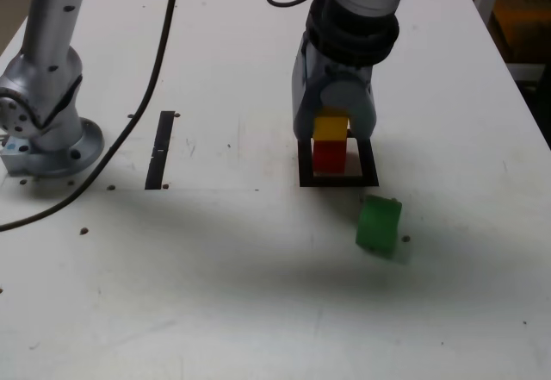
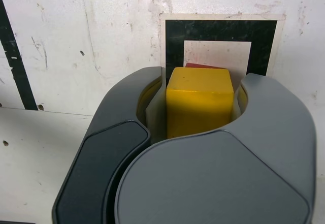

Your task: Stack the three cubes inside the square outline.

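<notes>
In the exterior view the yellow cube [image 1: 331, 127] rests on top of the red cube [image 1: 328, 156], which stands inside the square outline [image 1: 337, 180]. My gripper [image 1: 331, 120] comes down from behind and is shut on the yellow cube. The wrist view shows the yellow cube [image 2: 199, 99] clamped between my two grey fingers [image 2: 147, 97]. Only a sliver of the red cube [image 2: 203, 66] shows beyond it, over the white centre of the square outline [image 2: 221, 30]. The green cube [image 1: 379, 225] lies tilted on the table outside the outline, nearer the camera and toward the exterior view's right.
The arm's silver base [image 1: 47, 104] stands at the exterior view's left, with a black cable [image 1: 155, 78] running past it. A straight black strip [image 1: 161, 149] lies between the base and the outline. The table's edge runs along the exterior view's right.
</notes>
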